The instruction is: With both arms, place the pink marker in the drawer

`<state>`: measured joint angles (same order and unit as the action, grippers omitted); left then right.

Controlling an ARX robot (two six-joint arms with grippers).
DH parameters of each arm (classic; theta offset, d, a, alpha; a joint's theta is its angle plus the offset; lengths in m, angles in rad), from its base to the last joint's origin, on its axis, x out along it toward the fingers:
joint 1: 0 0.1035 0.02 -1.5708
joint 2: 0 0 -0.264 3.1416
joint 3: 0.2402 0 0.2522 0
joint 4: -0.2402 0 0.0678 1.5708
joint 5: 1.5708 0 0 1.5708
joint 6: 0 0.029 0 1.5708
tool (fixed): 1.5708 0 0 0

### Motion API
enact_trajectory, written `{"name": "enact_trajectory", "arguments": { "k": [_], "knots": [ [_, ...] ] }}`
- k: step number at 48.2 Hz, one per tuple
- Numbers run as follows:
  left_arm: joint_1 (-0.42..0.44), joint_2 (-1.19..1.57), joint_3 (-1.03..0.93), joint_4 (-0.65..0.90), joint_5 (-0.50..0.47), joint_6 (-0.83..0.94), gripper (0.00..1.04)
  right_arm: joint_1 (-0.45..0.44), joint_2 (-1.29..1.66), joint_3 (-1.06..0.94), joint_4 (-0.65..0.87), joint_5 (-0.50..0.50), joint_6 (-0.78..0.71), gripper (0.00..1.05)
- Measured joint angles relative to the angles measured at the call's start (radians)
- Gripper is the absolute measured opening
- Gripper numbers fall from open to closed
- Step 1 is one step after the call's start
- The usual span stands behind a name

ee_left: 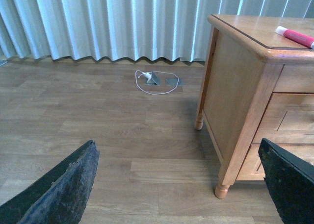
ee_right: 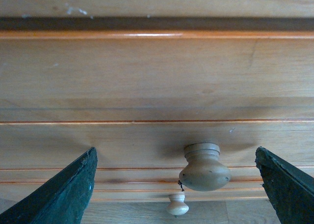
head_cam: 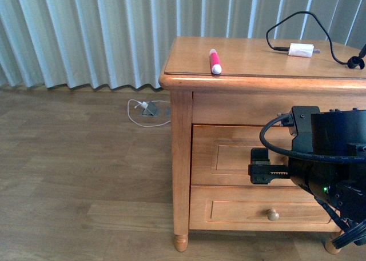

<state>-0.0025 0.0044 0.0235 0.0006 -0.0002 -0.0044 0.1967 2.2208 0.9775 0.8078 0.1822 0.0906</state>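
Lying on top of the wooden table [head_cam: 257,58], near its front left corner, the pink marker [head_cam: 215,61] is pointing its white end toward the front edge, and nothing is touching it. Further back on the same top, a white charger [head_cam: 301,50] is sitting with its black cable [head_cam: 355,61] trailing off to the right, well apart from the marker.

The right arm [head_cam: 331,158] is reaching in at the front of the table. Its end effector [head_cam: 258,167] is facing the upper drawer [head_cam: 229,152], which is sitting closed. In the right wrist view the two fingers [ee_right: 59,194] are standing wide apart, so this end effector is open and gripping nothing. The drawer's round knob [ee_right: 204,167] is showing between the fingers, clear of both. A second knob [head_cam: 273,215] is showing on the lower drawer [head_cam: 240,211].

The left end effector [ee_left: 176,143] is also gaping open and empty, hanging over the wooden floor [ee_left: 98,121] off the table's left side, well apart from the marker. A white cord [head_cam: 140,115] is lying on the floor beside a floor socket [head_cam: 151,110], in front of the pale curtain [head_cam: 86,32].
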Motion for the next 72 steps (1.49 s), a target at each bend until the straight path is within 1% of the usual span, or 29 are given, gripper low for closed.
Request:
{"name": "enact_trajectory", "arguments": {
  "k": [16,17,20,21,25,27,28,32,33,34,38,47,57,72],
  "knots": [
    [0.0,0.0,0.0,0.0,0.0,0.0,0.99,-0.008,0.013,0.001,0.031,-0.016,-0.01,0.96],
    [0.0,0.0,0.0,0.0,0.0,0.0,0.99,-0.009,0.013,0.001,0.031,-0.016,-0.011,0.95],
    [0.0,0.0,0.0,0.0,0.0,0.0,0.99,-0.01,0.014,0.001,0.031,-0.016,-0.012,0.83],
    [0.0,0.0,0.0,0.0,0.0,0.0,0.99,-0.011,0.015,0.001,0.031,-0.018,-0.013,0.78],
    [0.0,0.0,0.0,0.0,0.0,0.0,0.99,-0.013,0.016,0.001,0.031,-0.02,-0.015,0.68],
    [0.0,0.0,0.0,0.0,0.0,0.0,0.99,-0.016,0.018,0.001,0.03,-0.022,-0.016,0.59],
    [0.0,0.0,0.0,0.0,0.0,0.0,0.99,-0.016,0.019,0.001,0.03,-0.022,-0.018,0.57],
    [0.0,0.0,0.0,0.0,0.0,0.0,0.99,-0.021,0.022,0.001,0.027,-0.019,-0.027,0.43],
    [0.0,0.0,0.0,0.0,0.0,0.0,0.99,-0.024,0.022,0.001,0.027,-0.018,-0.029,0.38],
    [0.0,0.0,0.0,0.0,0.0,0.0,0.99,-0.024,0.022,0.001,0.027,-0.017,-0.03,0.36],
    [0.0,0.0,0.0,0.0,0.0,0.0,0.99,-0.027,0.023,0.0,0.027,-0.016,-0.031,0.24],
    [0.0,0.0,0.0,0.0,0.0,0.0,0.99,-0.028,0.021,-0.003,0.016,-0.012,-0.029,0.23],
    [0.0,0.0,0.0,0.0,0.0,0.0,0.99,-0.039,-0.012,-0.057,0.032,-0.051,-0.01,0.22],
    [0.0,0.0,0.0,0.0,0.0,0.0,0.99,-0.063,-0.163,-0.373,0.162,-0.132,0.012,0.22]
  ]
}}
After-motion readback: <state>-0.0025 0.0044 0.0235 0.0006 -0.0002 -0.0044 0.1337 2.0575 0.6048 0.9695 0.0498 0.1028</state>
